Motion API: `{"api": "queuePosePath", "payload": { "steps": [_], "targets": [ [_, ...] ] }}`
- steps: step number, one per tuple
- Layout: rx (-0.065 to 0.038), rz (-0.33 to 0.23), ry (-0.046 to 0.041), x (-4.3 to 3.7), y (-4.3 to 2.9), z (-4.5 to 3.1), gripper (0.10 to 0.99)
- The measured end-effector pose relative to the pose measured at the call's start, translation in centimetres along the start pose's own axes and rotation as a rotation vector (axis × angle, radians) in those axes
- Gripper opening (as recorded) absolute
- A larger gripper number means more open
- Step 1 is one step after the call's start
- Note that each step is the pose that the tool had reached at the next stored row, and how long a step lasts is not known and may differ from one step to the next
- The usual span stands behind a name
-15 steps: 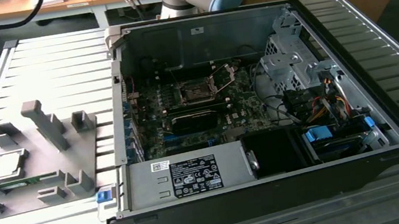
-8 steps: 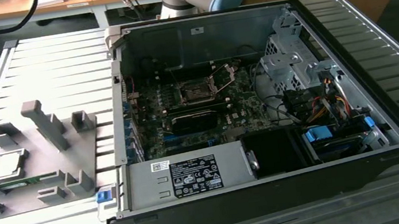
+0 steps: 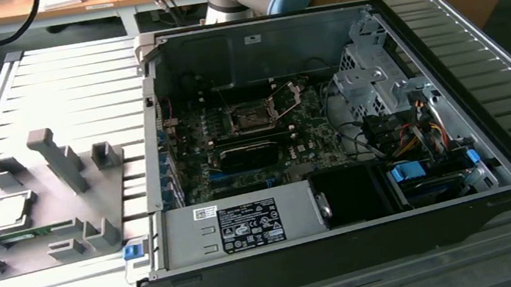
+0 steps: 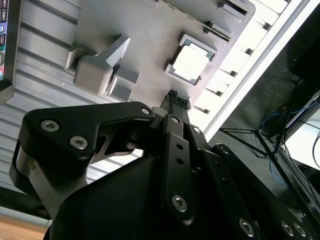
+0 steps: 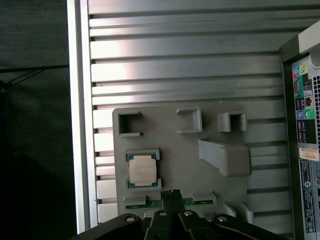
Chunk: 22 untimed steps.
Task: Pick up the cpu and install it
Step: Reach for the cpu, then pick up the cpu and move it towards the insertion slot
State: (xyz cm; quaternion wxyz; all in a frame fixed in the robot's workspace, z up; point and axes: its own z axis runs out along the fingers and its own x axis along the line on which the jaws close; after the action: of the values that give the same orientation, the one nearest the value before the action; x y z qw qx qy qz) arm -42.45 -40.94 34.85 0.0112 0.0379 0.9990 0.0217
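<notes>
One cpu (image 3: pixel 9 211) lies in a recess near the grey tray (image 3: pixel 59 210)'s edge, exterior view's left. Second wrist view: gripper (image 4: pixel 178 101) fingertips closed together, holding nothing. First wrist view: gripper apart from the cpu.

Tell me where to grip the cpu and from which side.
Best come straight down: the cpu lies flat, shiny face up, nested in the grey tray. Set the jaws on the two opposite edges that the nest's raised lips leave bare.
</notes>
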Motion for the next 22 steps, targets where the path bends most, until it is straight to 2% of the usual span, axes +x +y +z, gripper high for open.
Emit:
{"api": "queuePosePath", "payload": {
  "steps": [9,22],
  "targets": [
    [0.0,0.0,0.0009,0.74,-0.06,0.19,0.106],
    [0.002,0.0,0.0039,0.88,-0.1,0.79,0.106]
  ]
}}
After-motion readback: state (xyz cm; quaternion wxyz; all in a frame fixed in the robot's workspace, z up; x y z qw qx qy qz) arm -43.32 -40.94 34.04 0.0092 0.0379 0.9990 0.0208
